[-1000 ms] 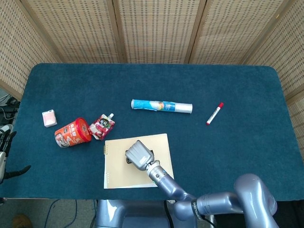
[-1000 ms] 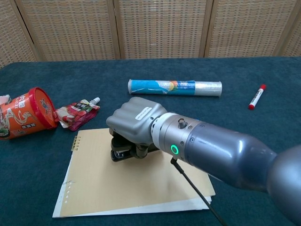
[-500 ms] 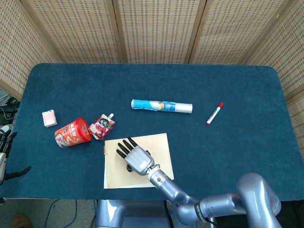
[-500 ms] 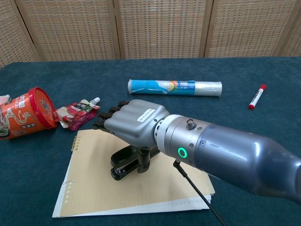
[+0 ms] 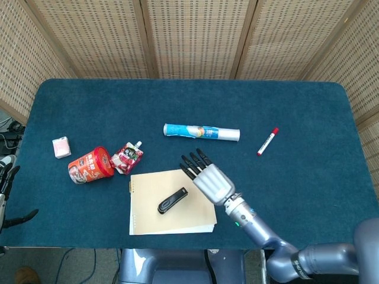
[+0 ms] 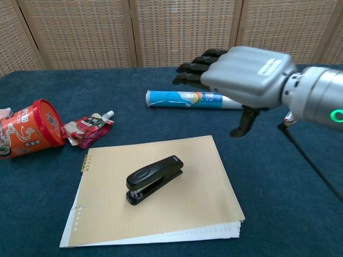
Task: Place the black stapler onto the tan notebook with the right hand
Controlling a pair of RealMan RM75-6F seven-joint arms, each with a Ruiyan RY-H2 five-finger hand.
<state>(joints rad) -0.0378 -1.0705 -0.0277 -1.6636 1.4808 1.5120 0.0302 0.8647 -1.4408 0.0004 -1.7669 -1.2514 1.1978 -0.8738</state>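
Note:
The black stapler [image 5: 172,200] [image 6: 154,177] lies on the tan notebook [image 5: 151,222] [image 6: 198,198], near its middle, angled with one end toward the far right. My right hand [image 5: 207,177] [image 6: 241,75] is open with its fingers spread, raised above the table and to the right of the stapler, holding nothing. It hangs over the notebook's right edge in the head view. My left hand is seen only at the far left edge of the head view.
A blue and white roll [image 5: 201,132] [image 6: 198,99] lies behind the notebook. A red marker [image 5: 267,141] is at the right. A red cup [image 5: 90,165] [image 6: 24,128] on its side, a snack pouch [image 5: 127,157] [image 6: 88,128] and a small pink box [image 5: 61,147] sit at the left.
My right hand let go of the stapler, opened its fingers, then lifted up and to the right. The stapler stays on the notebook.

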